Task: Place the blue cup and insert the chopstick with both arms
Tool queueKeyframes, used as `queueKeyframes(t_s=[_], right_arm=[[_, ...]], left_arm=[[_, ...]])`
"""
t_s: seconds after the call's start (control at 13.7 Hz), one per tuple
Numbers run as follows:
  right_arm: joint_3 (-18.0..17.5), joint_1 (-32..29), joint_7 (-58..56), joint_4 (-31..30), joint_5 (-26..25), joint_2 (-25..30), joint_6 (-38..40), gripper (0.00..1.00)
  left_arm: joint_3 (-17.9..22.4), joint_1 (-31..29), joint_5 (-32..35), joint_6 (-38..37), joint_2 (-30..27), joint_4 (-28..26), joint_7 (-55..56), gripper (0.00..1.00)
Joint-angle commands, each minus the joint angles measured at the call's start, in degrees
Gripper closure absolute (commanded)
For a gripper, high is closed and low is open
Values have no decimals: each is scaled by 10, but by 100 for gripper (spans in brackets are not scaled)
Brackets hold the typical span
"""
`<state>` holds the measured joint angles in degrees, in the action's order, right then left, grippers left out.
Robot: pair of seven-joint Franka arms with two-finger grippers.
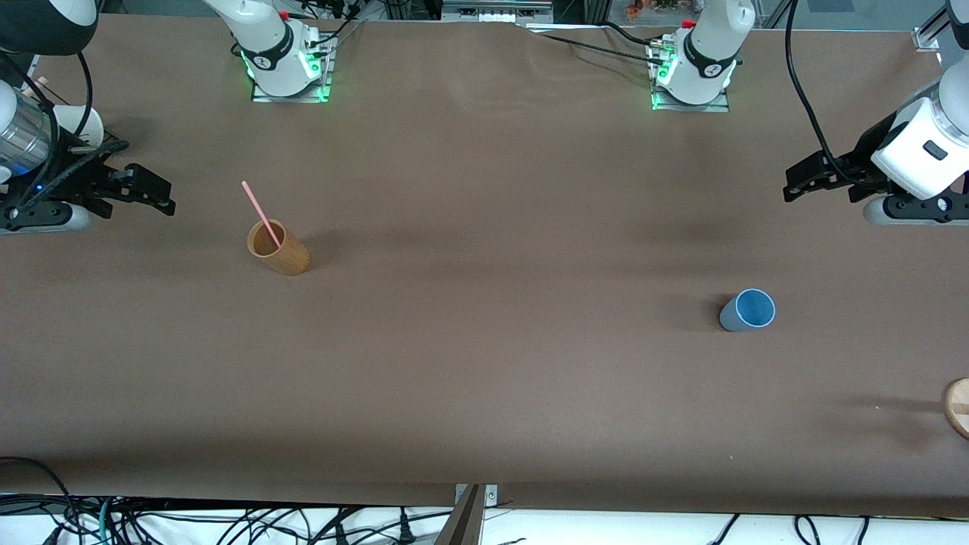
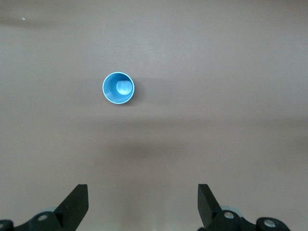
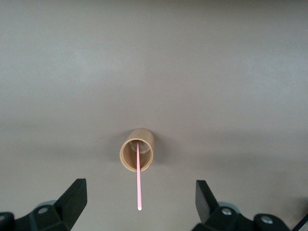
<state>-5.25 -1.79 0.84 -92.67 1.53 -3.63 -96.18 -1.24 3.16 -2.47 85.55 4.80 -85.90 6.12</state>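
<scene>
Fingers of both black two-finger grippers are spread and grasp nothing. Nearest the front camera stands the small light-blue tapered cup [image 1: 747,310], upright, toward the left arm's end. Farther off, toward the right arm's end, the thin pink chopstick [image 1: 261,213] leans inside the tan wooden cup [image 1: 278,247]. Left gripper [image 1: 795,180] and right gripper [image 1: 160,196] hang over bare table.

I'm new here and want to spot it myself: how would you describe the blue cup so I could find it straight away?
Start at the brown table and look toward the left arm's end. There a small light-blue cup stands upright and alone. Unlike the taller tan wooden cup near the right arm's end, it is blue and holds no pink chopstick.
</scene>
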Motion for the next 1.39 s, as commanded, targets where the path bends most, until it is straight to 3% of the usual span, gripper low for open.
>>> queueKeyframes(t_s=[0.0, 0.73, 1.32], right_arm=[[-1, -1, -8, -26, 0, 6, -7, 0], [-3, -1, -9, -52, -1, 20, -11, 0], [-15, -1, 0, -139, -2, 40, -55, 0]], left_arm=[[1, 1, -1, -4, 6, 14, -7, 0], [2, 1, -3, -4, 12, 15, -8, 0], [3, -1, 2, -1, 35, 16, -4, 0]])
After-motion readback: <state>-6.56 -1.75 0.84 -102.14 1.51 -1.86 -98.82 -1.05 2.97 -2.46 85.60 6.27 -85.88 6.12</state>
